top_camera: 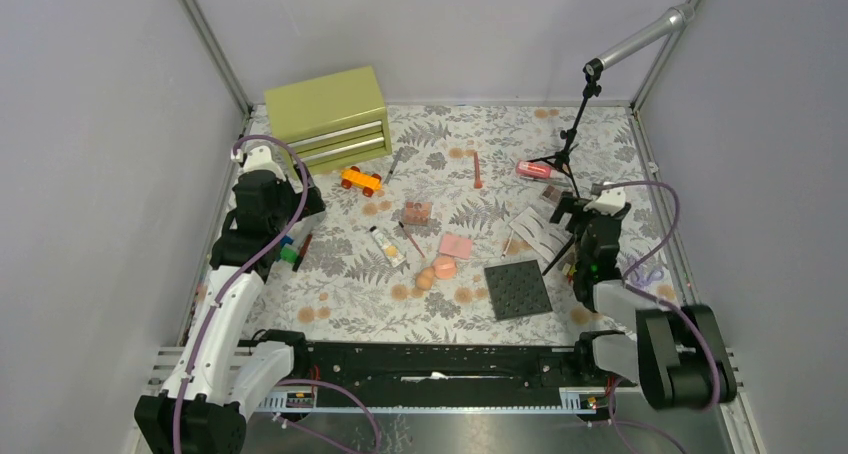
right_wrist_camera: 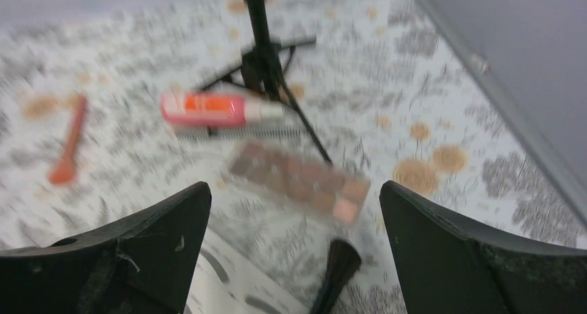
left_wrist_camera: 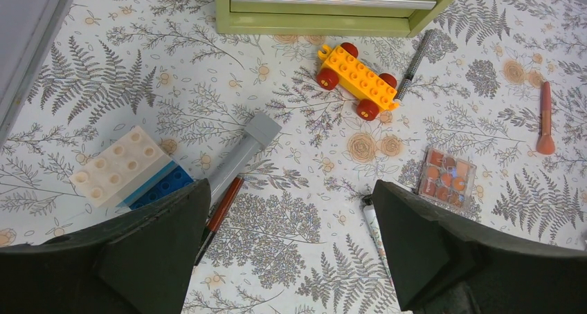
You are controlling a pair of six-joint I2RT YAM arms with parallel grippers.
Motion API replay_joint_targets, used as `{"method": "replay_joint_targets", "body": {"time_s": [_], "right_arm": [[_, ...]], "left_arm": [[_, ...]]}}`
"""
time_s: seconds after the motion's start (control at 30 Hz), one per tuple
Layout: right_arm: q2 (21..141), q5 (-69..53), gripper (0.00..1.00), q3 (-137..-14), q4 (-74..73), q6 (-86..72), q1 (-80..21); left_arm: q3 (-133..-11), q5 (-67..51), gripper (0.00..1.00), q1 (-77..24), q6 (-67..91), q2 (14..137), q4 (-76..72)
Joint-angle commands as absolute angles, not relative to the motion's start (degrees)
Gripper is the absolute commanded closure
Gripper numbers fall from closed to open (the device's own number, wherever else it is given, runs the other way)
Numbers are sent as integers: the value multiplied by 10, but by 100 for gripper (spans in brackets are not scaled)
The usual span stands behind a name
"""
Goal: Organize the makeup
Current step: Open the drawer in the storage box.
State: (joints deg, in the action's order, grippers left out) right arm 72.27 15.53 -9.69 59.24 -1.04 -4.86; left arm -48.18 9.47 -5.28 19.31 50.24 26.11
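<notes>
- The makeup lies scattered across the middle of the desk (top_camera: 340,304). The peach sponges (top_camera: 432,272) sit just beside the pink compact (top_camera: 456,245), and the cream tube (top_camera: 388,246) is to their left. The pink-red tube (top_camera: 535,170) is farther back, at the tripod's feet.
- Your left pincer (left_wrist_camera: 291,189) stands wide and holds nothing, above a red-brown pencil (left_wrist_camera: 221,214).
- Your right pincer (right_wrist_camera: 294,193) is just as wide and empty, over a brown eyeshadow palette (right_wrist_camera: 297,179).
- The pencil lies flat on the desk, close to the building blocks (left_wrist_camera: 121,165). A careless close could pinch a block or let the pencil slip out.
- The black tripod (right_wrist_camera: 266,58) has legs close around the pink-red tube, so a reach there could knock the stand over.
- The right wrist view is blurred, so you could misjudge depth.
- The sponges are round and may roll against the studded plate (top_camera: 517,289).
</notes>
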Motion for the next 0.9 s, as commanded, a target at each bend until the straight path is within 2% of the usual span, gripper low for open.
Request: {"method": "replay_joint_targets", "body": {"time_s": [0.0, 0.1, 0.17, 0.23, 0.33, 0.43, 0.5, 0.6, 0.7, 0.77, 0.87], "right_arm": [[615, 194, 1, -164, 422, -73, -47], [585, 221, 1, -205, 298, -201, -47], [585, 169, 1, -254, 174, -258, -47], [596, 114, 1, -325, 45, -278, -48], [604, 55, 1, -375, -32, -244, -47], [574, 139, 1, -358, -30, -298, -47], [552, 151, 1, -323, 12, -315, -47], [545, 68, 1, -293, 74, -326, -47], [593, -14, 1, -284, 155, -404, -57], [642, -9, 1, -300, 203, -431, -115], [714, 81, 1, -343, 270, -444, -240]], "left_arm": [[-494, 105, 1, -51, 192, 498, 244], [-495, 105, 1, -51, 191, 500, 244], [-496, 107, 1, -51, 191, 502, 245], [-496, 108, 1, -51, 191, 502, 246], [-496, 109, 1, -51, 192, 503, 247], [-496, 108, 1, -53, 192, 501, 247], [-496, 111, 1, -53, 192, 501, 247], [-496, 111, 1, -53, 192, 500, 247], [-497, 107, 1, -53, 192, 502, 247], [-497, 105, 1, -53, 192, 502, 247], [-497, 103, 1, -54, 191, 501, 247]]}}
